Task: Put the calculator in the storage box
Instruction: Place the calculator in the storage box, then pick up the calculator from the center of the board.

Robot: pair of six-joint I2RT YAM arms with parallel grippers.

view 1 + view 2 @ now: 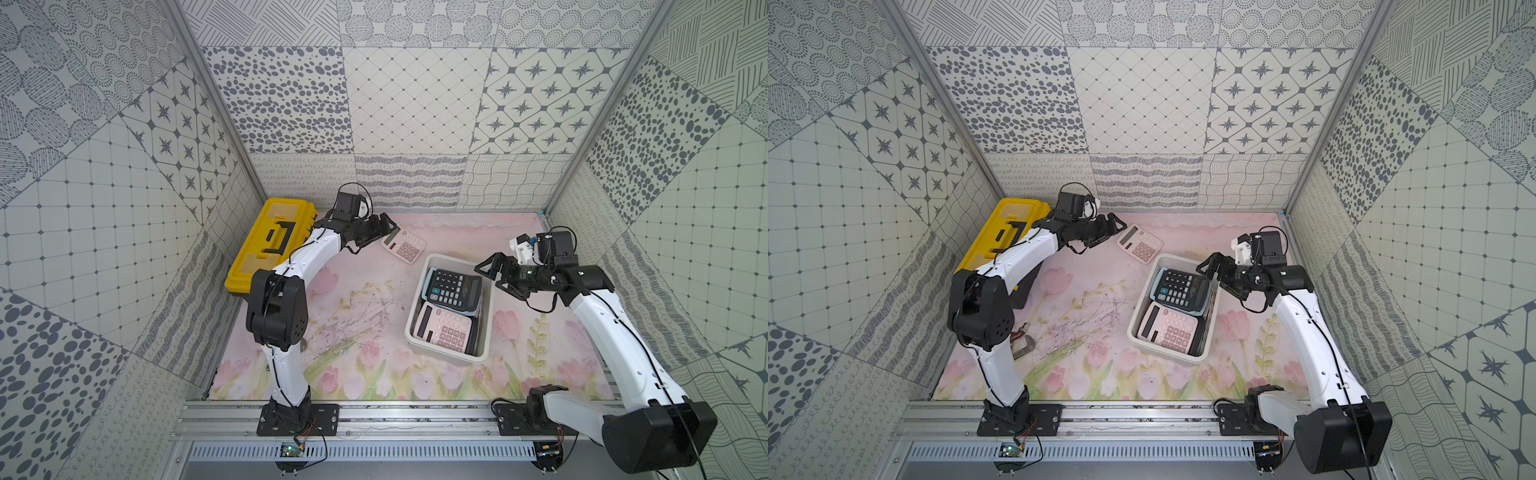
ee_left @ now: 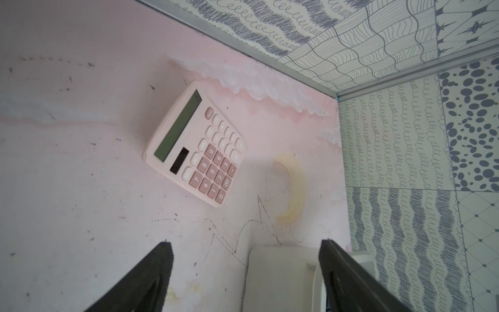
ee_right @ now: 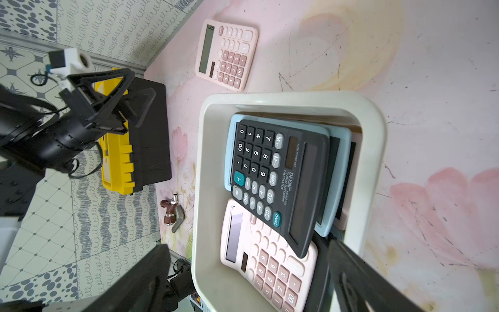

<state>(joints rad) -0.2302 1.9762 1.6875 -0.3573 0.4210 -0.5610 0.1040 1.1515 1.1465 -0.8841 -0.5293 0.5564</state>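
Left gripper (image 2: 245,242) gaping wide and empty, right gripper (image 1: 487,275) same; pink calculator (image 2: 195,144) looks light, stiff, slick plastic, so I'd pinch across its side edges

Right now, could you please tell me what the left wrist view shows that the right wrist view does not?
Only the left wrist view shows the back wall's wavy-line panel. Only the right wrist view shows inside the storage box: a black calculator lying partly over a second pink calculator, plus the yellow toolbox and a small metal tool on the mat. Both show the loose pink calculator lying face up on the mat outside the box, and part of the box's white rim.
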